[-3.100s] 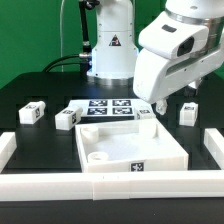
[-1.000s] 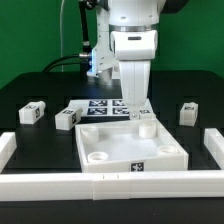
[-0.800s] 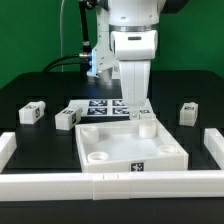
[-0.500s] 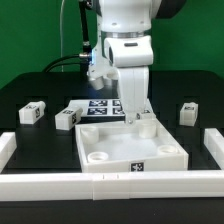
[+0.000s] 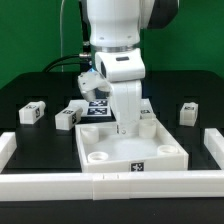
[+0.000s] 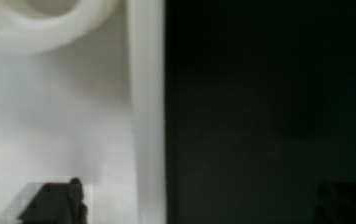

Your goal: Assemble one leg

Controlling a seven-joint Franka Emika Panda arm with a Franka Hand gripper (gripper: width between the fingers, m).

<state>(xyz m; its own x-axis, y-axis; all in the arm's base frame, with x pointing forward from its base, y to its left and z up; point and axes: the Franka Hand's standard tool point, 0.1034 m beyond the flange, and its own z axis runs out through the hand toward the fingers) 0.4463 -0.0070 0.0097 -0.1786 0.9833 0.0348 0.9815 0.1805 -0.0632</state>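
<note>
The leg [image 5: 67, 118] closest to the panel [image 5: 130, 150] lies on the black tabletop [image 5: 40, 140], just beyond the panel's far corner on the exterior view's left. It is not touching the panel, and its black-and-white tag faces the camera. A second leg [image 5: 32, 113] lies further out on that same side of the panel. A third leg [image 5: 187, 113] lies on the opposite side, off the panel's far corner on the exterior view's right. Nothing holds any of the three.

The hand [image 5: 122, 127] hangs low over the far edge of the panel and points straight down. In the wrist view its two dark fingertips [image 6: 50, 200] stand wide apart, and the panel's rim is between them. One is above the white panel [image 6: 68, 120] and the other above the dark tabletop [image 6: 264, 100], so the hand [image 6: 196, 205] is spread across the panel's edge. A round socket [image 6: 47, 22] of the panel shows far from the fingertip that is over the panel.

The panel lies flat and has a raised rim and a small tag on its front wall. Behind the panel lies the marker board [image 5: 97, 110], and the arm partly covers it. A low white fence [image 5: 110, 187] runs in front of the panel.
</note>
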